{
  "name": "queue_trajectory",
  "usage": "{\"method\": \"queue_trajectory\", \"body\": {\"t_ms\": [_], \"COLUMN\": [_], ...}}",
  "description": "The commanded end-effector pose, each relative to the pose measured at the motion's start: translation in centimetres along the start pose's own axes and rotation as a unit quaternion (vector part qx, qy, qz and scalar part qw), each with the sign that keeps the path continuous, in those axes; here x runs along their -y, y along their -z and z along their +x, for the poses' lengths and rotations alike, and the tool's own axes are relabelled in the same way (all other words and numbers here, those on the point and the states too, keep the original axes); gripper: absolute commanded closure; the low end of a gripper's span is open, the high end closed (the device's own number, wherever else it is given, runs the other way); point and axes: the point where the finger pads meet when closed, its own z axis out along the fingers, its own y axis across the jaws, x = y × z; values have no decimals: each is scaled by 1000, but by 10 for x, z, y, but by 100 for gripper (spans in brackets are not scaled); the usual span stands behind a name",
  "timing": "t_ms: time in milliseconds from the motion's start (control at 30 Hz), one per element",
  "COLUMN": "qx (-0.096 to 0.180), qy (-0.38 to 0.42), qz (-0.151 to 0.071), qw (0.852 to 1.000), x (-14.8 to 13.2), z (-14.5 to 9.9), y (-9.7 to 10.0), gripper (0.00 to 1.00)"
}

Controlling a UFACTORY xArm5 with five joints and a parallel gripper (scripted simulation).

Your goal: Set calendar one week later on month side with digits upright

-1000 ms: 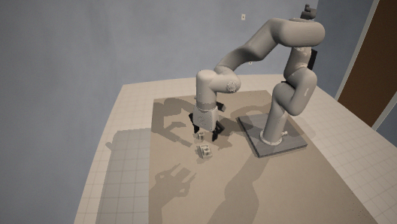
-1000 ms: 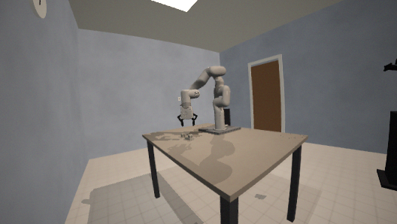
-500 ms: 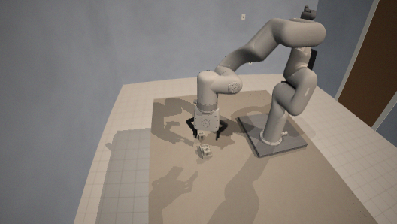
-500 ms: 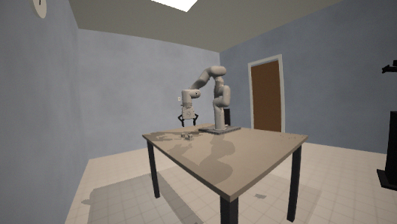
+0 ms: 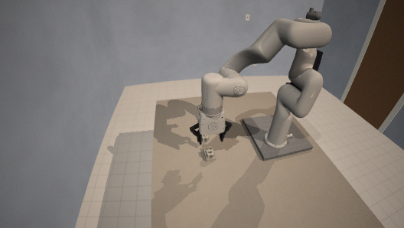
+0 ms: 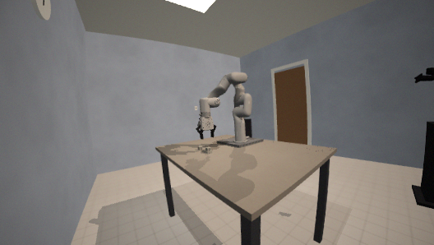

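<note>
Pale calendar [image 5: 208, 154] on tan worktop [image 5: 268, 191], gripper [image 5: 210, 140] above it.
Gripper spread wide, holding nothing, hanging clear of the worktop; calendar sits just below and in front of the fingertips, not touching. Cube digits too small to read. Arm base plate [image 5: 302, 147] off to the side.

Table [image 6: 263, 181], tan top on dark legs [image 6: 168, 187], stands on a pale tiled floor [image 6: 370, 193]. Blue-grey walls [image 6: 136, 94]; brown door [image 6: 291, 104] in a pale frame at 2 o'clock from the table. Clock [image 6: 43, 7] on the left wall at 10 o'clock; ceiling light [image 6: 193, 4] at 12; dark stand [image 6: 427, 164] at 3.
</note>
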Motion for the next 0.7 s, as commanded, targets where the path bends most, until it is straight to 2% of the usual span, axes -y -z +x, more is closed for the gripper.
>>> {"method": "queue_trajectory", "body": {"t_ms": [0,167,200,667], "qx": [0,0,0,0], "qy": [14,17,17,17], "qz": [2,2,2,2], "qw": [1000,1000,1000,1000], "x": [1,1,1,1], "z": [-1,-1,-1,-1], "y": [1,1,1,1], "gripper": [0,0,53,53]}}
